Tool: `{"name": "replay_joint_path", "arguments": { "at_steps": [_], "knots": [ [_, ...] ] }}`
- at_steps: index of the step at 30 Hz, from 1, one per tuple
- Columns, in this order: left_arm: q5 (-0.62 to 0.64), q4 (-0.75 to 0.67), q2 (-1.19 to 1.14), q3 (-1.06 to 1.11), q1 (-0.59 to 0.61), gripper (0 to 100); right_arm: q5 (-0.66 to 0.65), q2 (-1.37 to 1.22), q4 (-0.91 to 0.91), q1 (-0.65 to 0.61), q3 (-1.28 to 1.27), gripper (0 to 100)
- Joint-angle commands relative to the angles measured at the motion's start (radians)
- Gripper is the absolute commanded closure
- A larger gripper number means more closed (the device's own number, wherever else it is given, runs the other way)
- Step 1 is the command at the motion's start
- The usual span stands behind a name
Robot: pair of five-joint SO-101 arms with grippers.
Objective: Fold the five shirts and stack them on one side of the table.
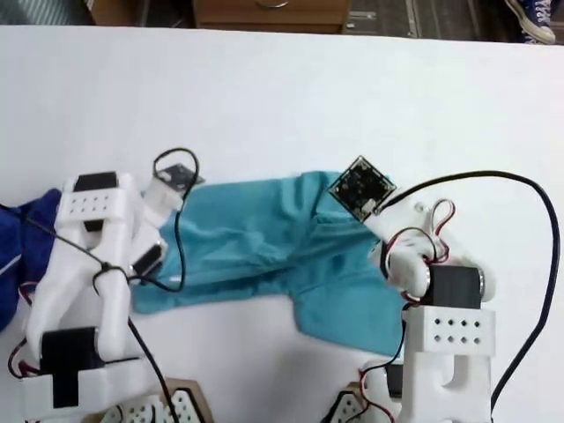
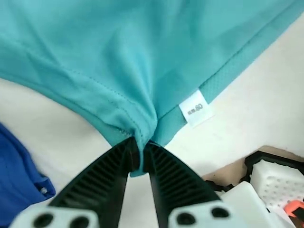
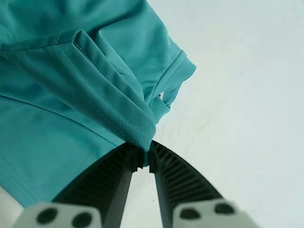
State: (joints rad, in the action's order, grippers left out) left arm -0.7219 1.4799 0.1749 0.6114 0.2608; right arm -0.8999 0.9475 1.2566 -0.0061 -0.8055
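A teal shirt [image 1: 264, 242] lies crumpled across the middle of the white table, between the two arms. In the left wrist view, my left gripper [image 2: 141, 151] is shut on a hemmed fold of the teal shirt [image 2: 123, 66], close to its small white label [image 2: 196, 108]. In the right wrist view, my right gripper [image 3: 142, 153] is shut on a stitched edge of the teal shirt [image 3: 71, 85]. In the high view the left arm [image 1: 97, 256] stands at the shirt's left end and the right arm [image 1: 432, 282] at its right end. A dark blue shirt [image 1: 22, 242] lies at the table's left edge.
The white table [image 1: 291, 97] stretches wide and bare behind the shirt. The arm bases and cables sit along the near edge. A wooden cabinet [image 1: 264, 13] stands beyond the far edge. The blue shirt [image 2: 19, 175] lies close beside the left gripper.
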Motion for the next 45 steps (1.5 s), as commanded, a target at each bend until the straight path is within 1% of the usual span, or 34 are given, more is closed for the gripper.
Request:
{"name": "replay_joint_path", "arguments": {
  "at_steps": [1,6,11,15,25,32,38,43,45],
  "knots": [
    [-0.011,0.003,0.077,-0.001,-0.005,98,-0.008,0.035,-0.001,0.027,0.005,97.8],
    [-0.044,-0.002,0.101,0.042,-0.002,98,-0.008,0.035,0.019,0.027,-0.011,97.8],
    [-0.041,-0.064,0.101,0.114,0.000,98,-0.008,0.035,0.018,0.027,-0.046,97.8],
    [-0.043,-0.075,0.101,0.145,-0.002,98,-0.006,0.035,0.024,0.031,-0.048,97.8],
    [-0.044,-0.078,0.094,0.145,0.000,98,-0.002,0.054,0.053,0.031,-0.049,97.8],
    [-0.044,-0.078,0.092,0.145,0.000,98,-0.006,0.119,0.044,0.031,-0.210,97.8],
    [-0.044,-0.072,0.083,0.147,-0.005,91,-0.006,0.185,0.012,0.031,-0.316,97.8],
    [-0.046,-0.075,-0.023,0.145,0.000,83,-0.005,0.222,0.019,0.033,-0.321,97.7],
    [-0.046,-0.077,-0.057,0.140,0.000,81,0.000,0.223,0.021,0.033,-0.321,95.5]
  ]
}}
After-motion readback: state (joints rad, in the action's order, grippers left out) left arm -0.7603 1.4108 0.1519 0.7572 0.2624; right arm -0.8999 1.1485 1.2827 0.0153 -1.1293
